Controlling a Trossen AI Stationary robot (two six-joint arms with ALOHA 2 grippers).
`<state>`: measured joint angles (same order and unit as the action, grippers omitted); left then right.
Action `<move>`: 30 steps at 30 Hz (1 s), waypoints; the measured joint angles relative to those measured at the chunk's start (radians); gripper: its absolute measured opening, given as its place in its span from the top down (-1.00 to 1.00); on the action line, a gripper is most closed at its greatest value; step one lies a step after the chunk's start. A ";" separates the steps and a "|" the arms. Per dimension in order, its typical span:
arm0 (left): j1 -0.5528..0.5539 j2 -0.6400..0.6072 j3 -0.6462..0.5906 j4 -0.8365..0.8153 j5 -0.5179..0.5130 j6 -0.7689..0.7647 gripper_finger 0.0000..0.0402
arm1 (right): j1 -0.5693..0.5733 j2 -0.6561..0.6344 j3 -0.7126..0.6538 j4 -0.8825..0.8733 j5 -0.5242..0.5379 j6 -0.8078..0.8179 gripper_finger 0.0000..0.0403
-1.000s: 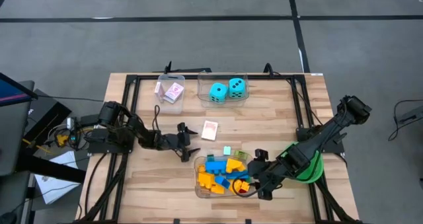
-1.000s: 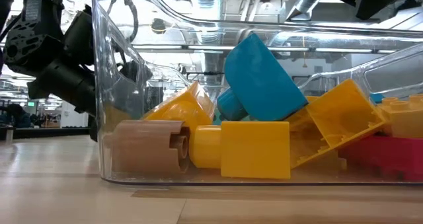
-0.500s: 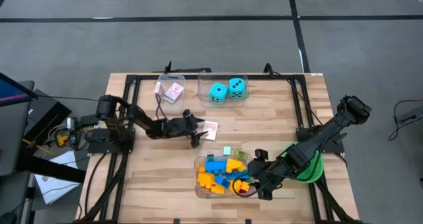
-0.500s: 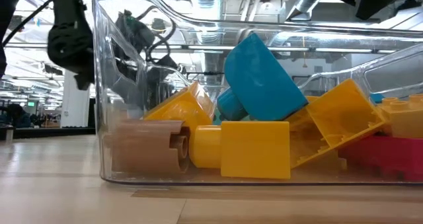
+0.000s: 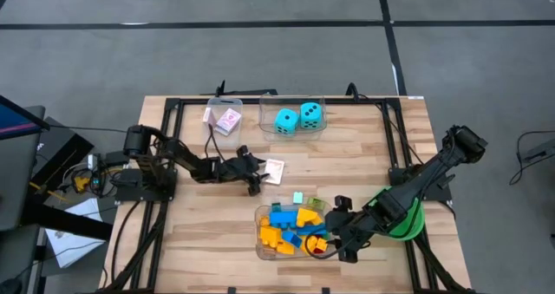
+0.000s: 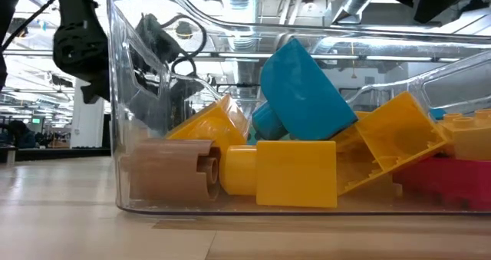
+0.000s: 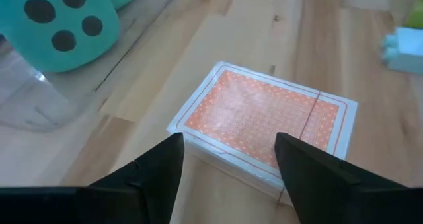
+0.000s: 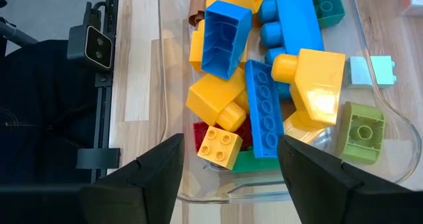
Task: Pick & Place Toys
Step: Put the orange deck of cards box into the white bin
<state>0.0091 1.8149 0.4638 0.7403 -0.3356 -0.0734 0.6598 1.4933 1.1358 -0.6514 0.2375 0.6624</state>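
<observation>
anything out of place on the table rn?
Two strays. A pink-backed card deck lies loose on the bare wood, outside the card tub; the open left gripper is right at it. A pale blue brick sits on the table just outside the brick tub. Right gripper hangs by that tub.

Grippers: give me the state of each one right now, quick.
Left gripper: open, fingers at the near edge of the pink-backed card deck, holding nothing.
Right gripper: open, empty, above the tub of bricks.
</observation>
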 joint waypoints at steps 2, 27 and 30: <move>-0.017 -0.002 -0.016 -0.003 -0.005 0.000 -0.18 | 0.000 0.000 0.000 0.000 0.000 0.000 -0.17; -0.258 -0.723 -0.391 -0.377 -0.134 -0.305 -0.24 | -0.002 0.000 0.000 0.005 0.000 -0.004 -0.17; -0.309 -0.780 -0.393 -0.281 -0.201 -0.294 -0.27 | -0.002 0.000 0.000 0.006 0.007 -0.005 -0.17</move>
<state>-0.3002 1.0346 0.0708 0.4598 -0.5362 -0.3672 0.6582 1.4933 1.1358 -0.6455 0.2443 0.6579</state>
